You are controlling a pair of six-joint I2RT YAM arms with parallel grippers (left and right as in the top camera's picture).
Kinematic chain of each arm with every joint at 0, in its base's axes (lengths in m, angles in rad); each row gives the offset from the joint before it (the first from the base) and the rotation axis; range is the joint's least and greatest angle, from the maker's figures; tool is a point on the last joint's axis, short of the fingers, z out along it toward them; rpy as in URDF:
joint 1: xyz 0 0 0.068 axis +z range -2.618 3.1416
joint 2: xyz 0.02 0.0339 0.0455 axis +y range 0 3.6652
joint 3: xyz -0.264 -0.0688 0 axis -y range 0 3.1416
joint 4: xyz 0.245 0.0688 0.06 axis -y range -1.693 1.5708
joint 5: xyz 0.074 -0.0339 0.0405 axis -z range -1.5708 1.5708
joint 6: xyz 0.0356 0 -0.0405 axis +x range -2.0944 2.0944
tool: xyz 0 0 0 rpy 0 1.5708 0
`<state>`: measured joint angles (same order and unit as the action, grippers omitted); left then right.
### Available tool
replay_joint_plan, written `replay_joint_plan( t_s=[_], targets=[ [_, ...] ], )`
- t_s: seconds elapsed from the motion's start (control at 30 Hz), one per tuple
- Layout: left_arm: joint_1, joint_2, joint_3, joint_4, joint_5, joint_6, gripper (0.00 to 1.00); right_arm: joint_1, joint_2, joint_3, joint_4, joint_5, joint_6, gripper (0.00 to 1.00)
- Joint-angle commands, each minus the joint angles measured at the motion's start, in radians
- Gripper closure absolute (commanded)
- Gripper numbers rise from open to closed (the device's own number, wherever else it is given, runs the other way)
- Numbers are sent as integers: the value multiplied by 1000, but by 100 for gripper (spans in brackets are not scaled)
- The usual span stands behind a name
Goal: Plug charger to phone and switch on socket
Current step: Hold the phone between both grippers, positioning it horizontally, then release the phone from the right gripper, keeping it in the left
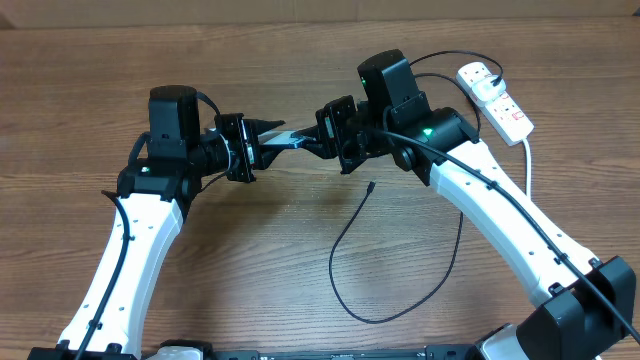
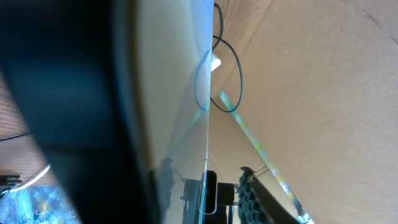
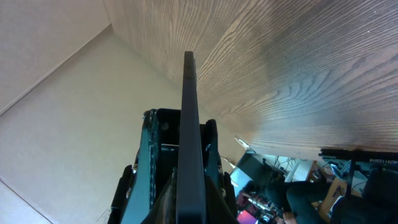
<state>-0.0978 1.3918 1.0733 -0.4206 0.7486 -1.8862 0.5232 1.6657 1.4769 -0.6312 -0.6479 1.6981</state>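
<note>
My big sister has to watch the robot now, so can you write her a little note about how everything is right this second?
Right gripper: shut on the slim black-edged phone with light-blue screen, held on edge between the arms.
Left gripper: open, jaws astride the phone's other end, not clamped.
Thin black charger cable: loose on the wooden table, tiny connector free.
White plastic socket block with red switches: far right corner.
Done: phone in grip. Left: connector into phone, socket switched on.

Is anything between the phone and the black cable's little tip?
Only the right gripper, shut on one end of the slim light-blue-screened phone, sits between it and the tip of the thin black charger cable, lying on the wooden table. Nothing else visible.
</note>
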Motion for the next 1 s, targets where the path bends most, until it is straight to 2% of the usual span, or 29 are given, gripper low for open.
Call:
replay_joint_plan(
  t_s=[0.0, 0.2, 0.37, 0.43, 0.47, 0.57, 0.67, 0.77, 0.83, 0.9, 0.97],
  targets=[
    [-1, 4, -1, 3, 15, 0, 73, -4, -1, 7, 13, -28, 4, 96],
    [-1, 4, -1, 3, 15, 0, 79, -4, -1, 7, 14, -28, 4, 95],
    [-1, 4, -1, 3, 16, 0, 88, -3, -1, 7, 14, -28, 4, 95],
    [-1, 4, -1, 3, 15, -1, 90, -3, -1, 7, 14, -28, 4, 92],
    [-1, 4, -1, 3, 15, -3, 96, -4, -1, 7, 14, -28, 4, 91],
    [-1, 4, -1, 3, 15, -3, 96, -4, -1, 7, 14, -28, 4, 90],
    [-1, 4, -1, 3, 15, -3, 96, -4, -1, 7, 14, -28, 4, 83],
    [-1, 4, -1, 3, 14, -3, 96, -4, -1, 7, 14, -27, 3, 61],
    [-1, 4, -1, 2, 10, -3, 96, -4, -1, 7, 13, -26, -1, 51],
    [-1, 4, -1, 2, 0, -2, 96, -4, -1, 7, 13, -20, -4, 44],
    [2, 4, -1, -5, -36, 10, 96, -4, -1, 7, 9, 12, -52, 32]
  ],
)
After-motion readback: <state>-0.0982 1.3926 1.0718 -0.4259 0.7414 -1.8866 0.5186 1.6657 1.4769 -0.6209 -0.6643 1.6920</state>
